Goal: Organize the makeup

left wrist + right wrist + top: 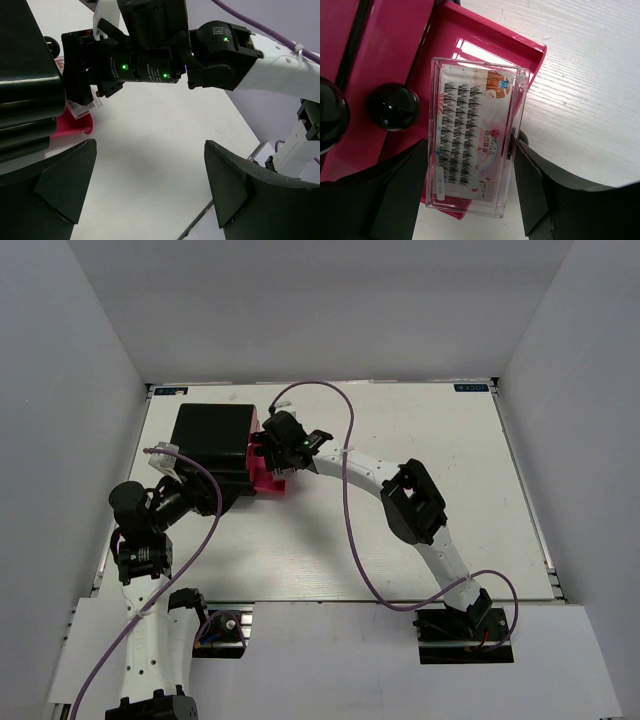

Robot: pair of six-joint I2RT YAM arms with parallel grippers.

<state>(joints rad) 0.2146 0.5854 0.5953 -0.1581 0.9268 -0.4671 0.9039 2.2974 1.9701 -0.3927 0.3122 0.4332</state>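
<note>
My right gripper [272, 462] is shut on a clear flat case of false lashes with a pink printed card [470, 140]. It holds the case over the open pink drawer [485, 40] of the black box [212, 440]. The case also shows in the left wrist view [82, 107], hanging from the right gripper's fingers [80, 80] just above the drawer [75, 127]. My left gripper [150, 150] is open and empty, high over the bare table beside the box [215, 498]. No other makeup shows in any view.
The closed pink drawer fronts carry round black knobs [393, 106] left of the open drawer. The box's black side [25, 100] stands close on the left in the left wrist view. A purple cable [348, 490] loops over the right arm.
</note>
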